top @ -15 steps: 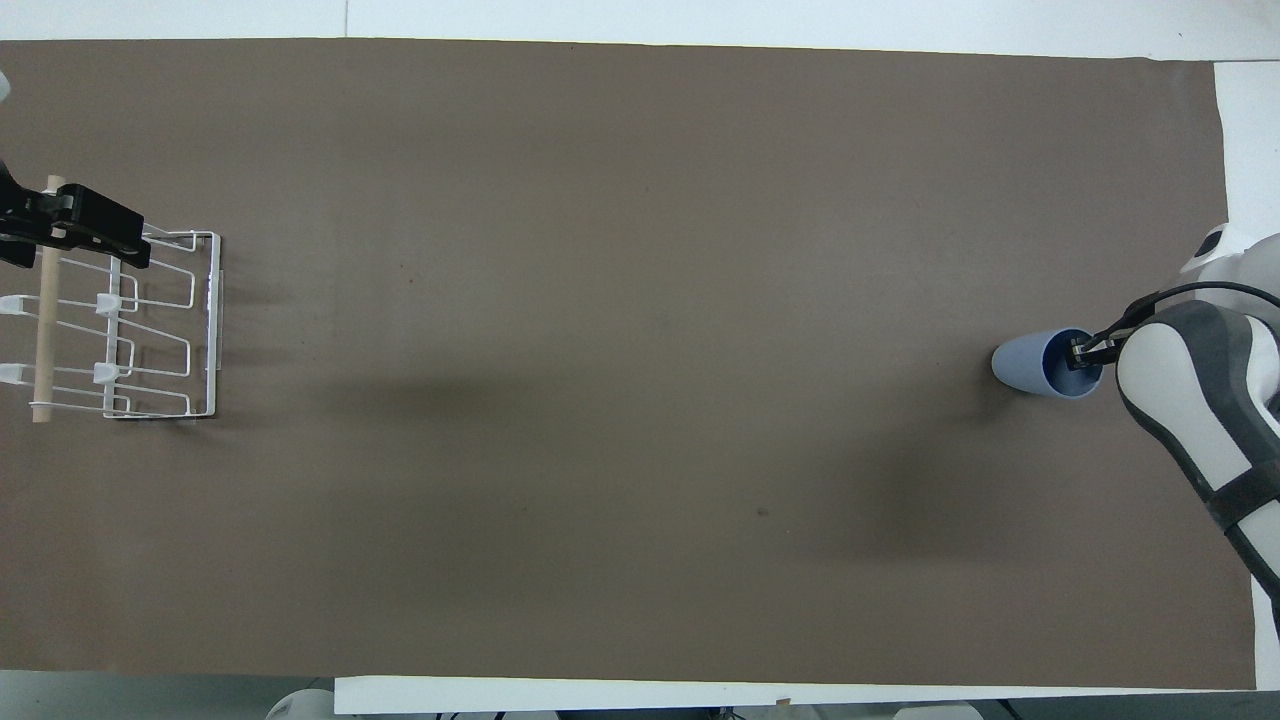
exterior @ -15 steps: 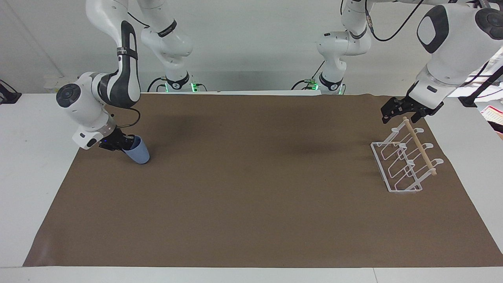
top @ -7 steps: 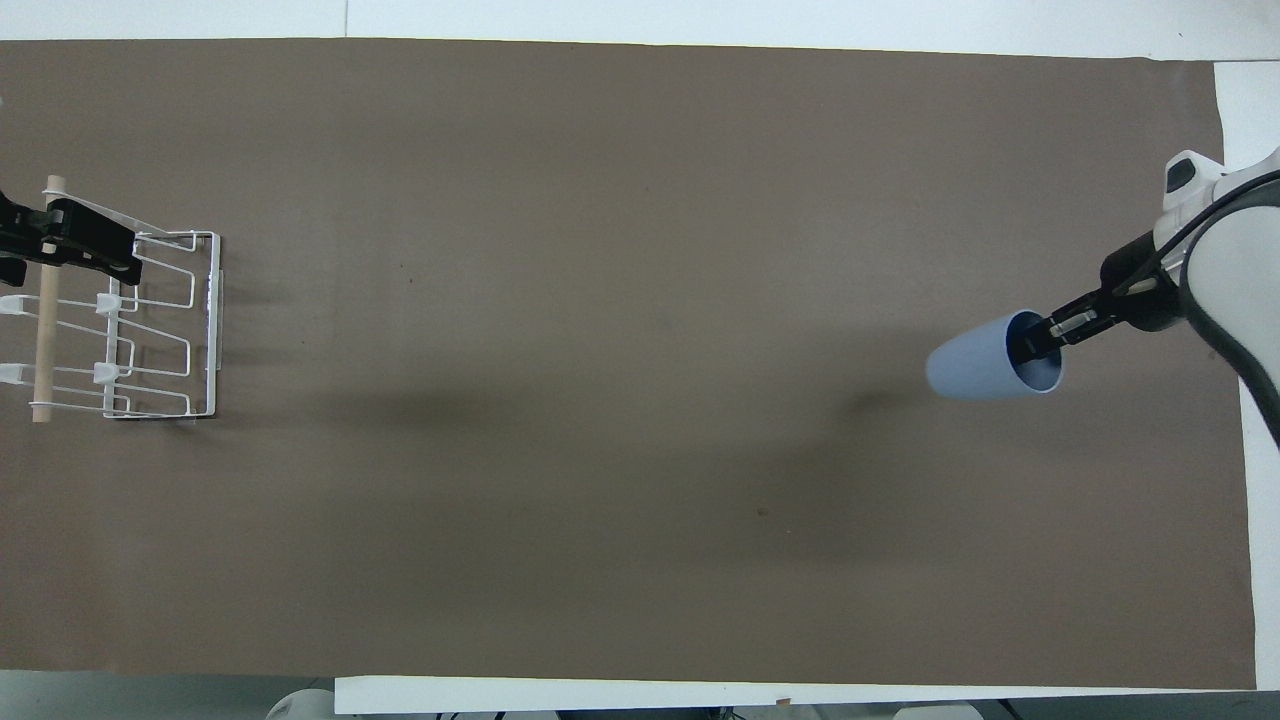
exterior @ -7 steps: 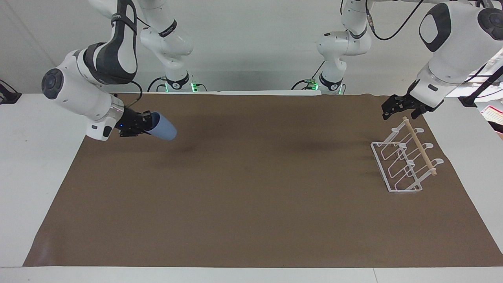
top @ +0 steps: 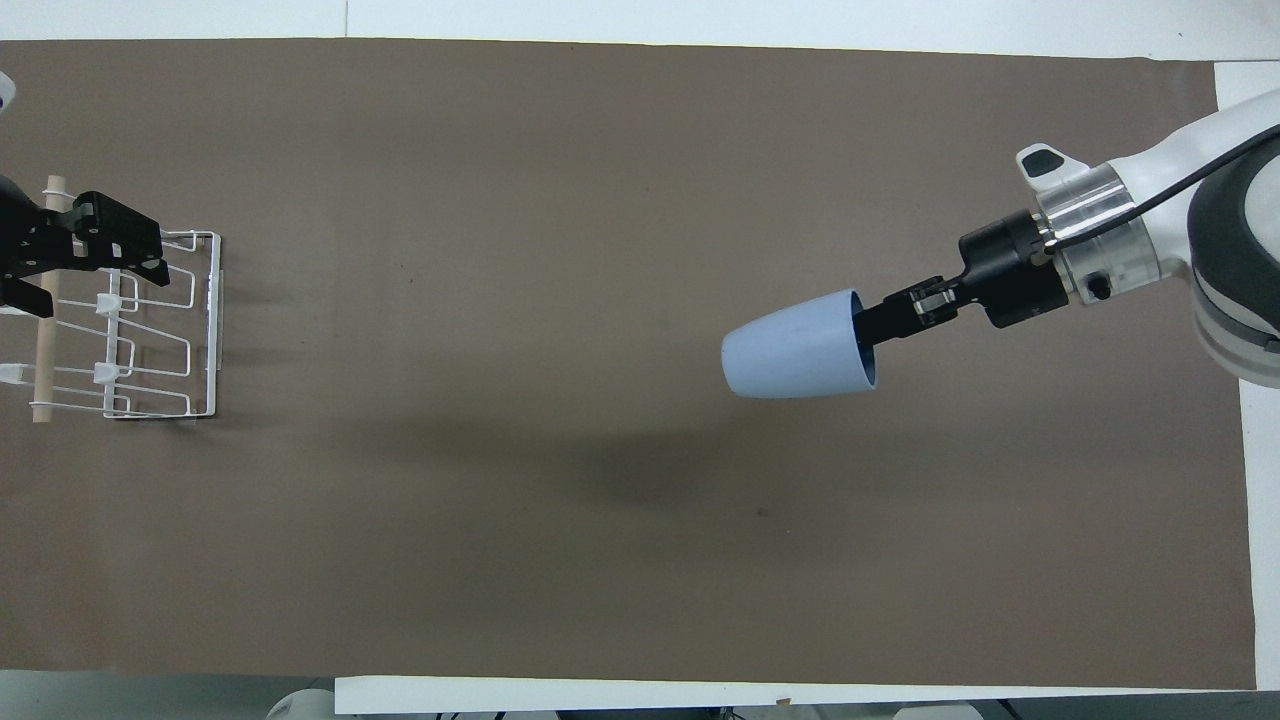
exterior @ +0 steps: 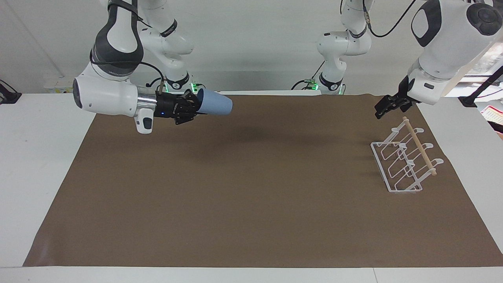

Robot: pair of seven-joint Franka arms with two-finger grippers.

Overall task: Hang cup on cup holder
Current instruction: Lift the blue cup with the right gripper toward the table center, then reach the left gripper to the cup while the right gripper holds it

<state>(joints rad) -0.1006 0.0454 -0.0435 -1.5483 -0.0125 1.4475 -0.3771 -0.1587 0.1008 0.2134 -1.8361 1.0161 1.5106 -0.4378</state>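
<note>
The light blue cup hangs in the air on its side, base pointing toward the left arm's end of the table. My right gripper is shut on its rim, one finger inside the mouth, over the brown mat's right-arm half. The white wire cup holder with its wooden dowel stands on the mat at the left arm's end. My left gripper hovers open above the holder's end that is farther from the robots, holding nothing.
A brown mat covers most of the white table. Nothing else stands on it between the cup and the holder. The cup's shadow falls on the mat under it.
My right arm has lifted the cup off the mat, turned it on its side and carried it toward the table's middle. My left gripper has risen a little above the holder.
</note>
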